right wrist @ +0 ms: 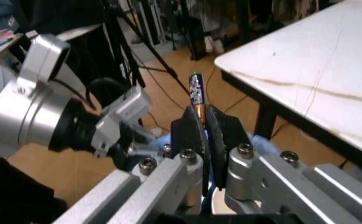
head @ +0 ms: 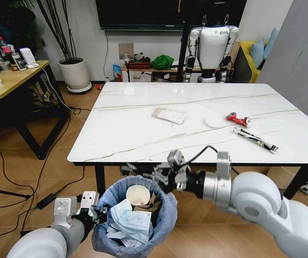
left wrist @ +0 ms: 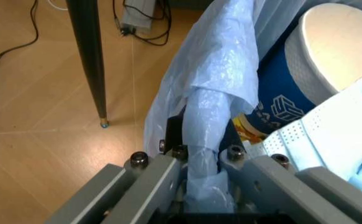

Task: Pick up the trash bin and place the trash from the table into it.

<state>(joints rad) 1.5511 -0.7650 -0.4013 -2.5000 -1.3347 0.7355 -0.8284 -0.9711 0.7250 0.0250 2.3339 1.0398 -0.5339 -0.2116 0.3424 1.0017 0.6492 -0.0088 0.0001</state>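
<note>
The trash bin (head: 167, 220), lined with a light-blue bag, stands below the table's near edge. It holds a blue-and-white paper cup (head: 138, 194), a light-blue mask (head: 132, 221) and cardboard. My left gripper (left wrist: 203, 161) is shut on the bin's bagged rim. My right gripper (right wrist: 205, 135) hovers over the bin's far rim, shut on a slim battery (right wrist: 197, 95). On the table (head: 143, 145) lie a pale flat packet (head: 169, 115), a round lid (head: 215, 120), a crushed red can (head: 238, 119) and a long black-white packet (head: 255, 139).
A black table leg (left wrist: 91, 60) stands just beside the bin. A yellow wooden desk (head: 8, 80) is at the left, with cables on the floor under it. A potted plant (head: 74, 72) and a white humanoid robot (head: 212, 45) stand beyond the table.
</note>
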